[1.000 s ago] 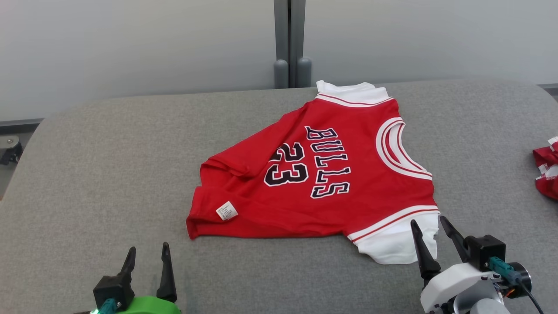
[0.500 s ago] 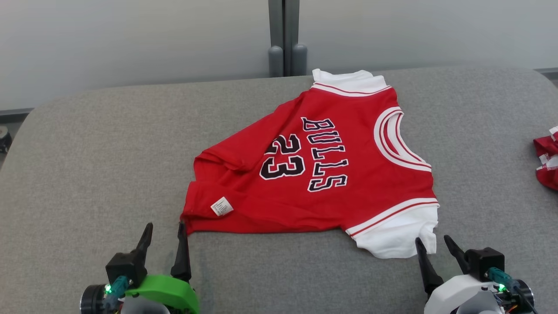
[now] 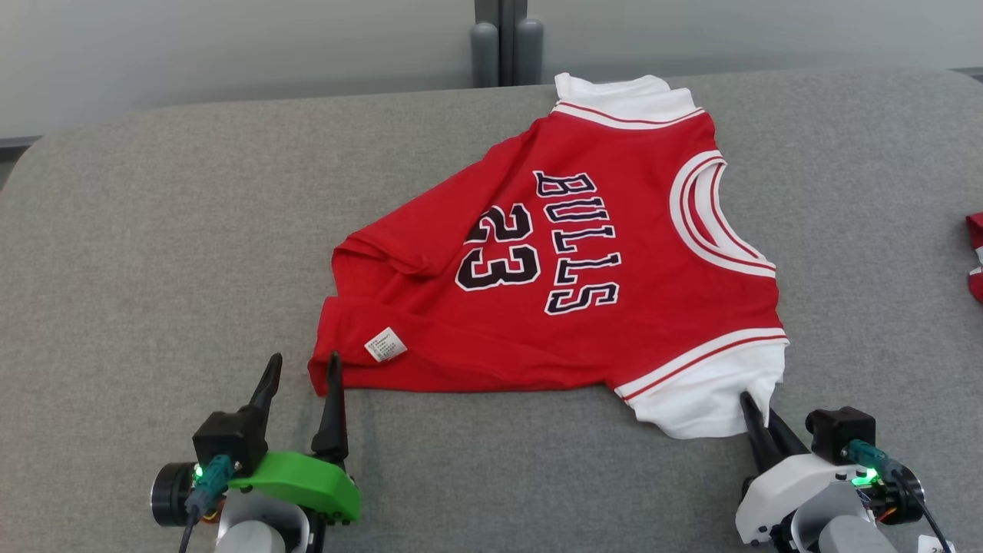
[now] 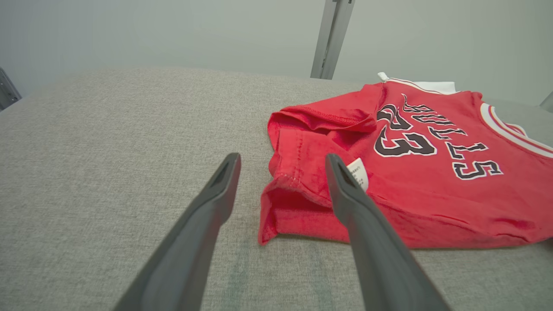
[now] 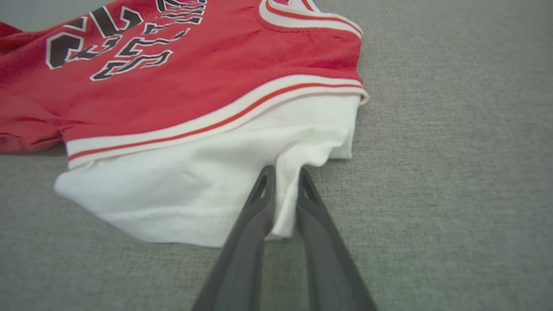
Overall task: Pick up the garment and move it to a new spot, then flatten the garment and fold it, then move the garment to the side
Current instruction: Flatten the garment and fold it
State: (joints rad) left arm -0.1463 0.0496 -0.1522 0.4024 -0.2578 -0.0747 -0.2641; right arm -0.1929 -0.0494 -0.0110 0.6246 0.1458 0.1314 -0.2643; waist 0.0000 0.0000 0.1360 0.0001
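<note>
**Right end effector** (image 5: 283, 172): clenched. Both fingers pinch a raised fold of the white sleeve (image 5: 194, 181) of the garment (image 5: 173, 86), and cloth shows between them. The rest of the sleeve lies flat to the left of the fingers. Bare grey surface (image 5: 453, 172) lies to their right.

**Left end effector** (image 4: 283, 160): released, fingers spread wide, holding nothing. The red hem corner lies just ahead, between the fingers and closer to the right-hand one. Whether that finger touches the cloth cannot be told. A white label (image 4: 358, 172) sits just beyond that fingertip.

**Garment**: red jersey lettered BULLS 23, lying on the surface ahead of and between the two end effectors. Its hem is toward the left one and its neckline toward the right one.

**Views compared**:
- The right wrist view gives the pinched fold up close; the head view gives it as a small pucker at the fingertips.
- The left wrist view shows the doubled-over layers at the hem corner.
- The head view takes in both end effectors at once, plus a second red-and-white cloth (image 3: 975, 261) well apart, beyond the right one.
</note>
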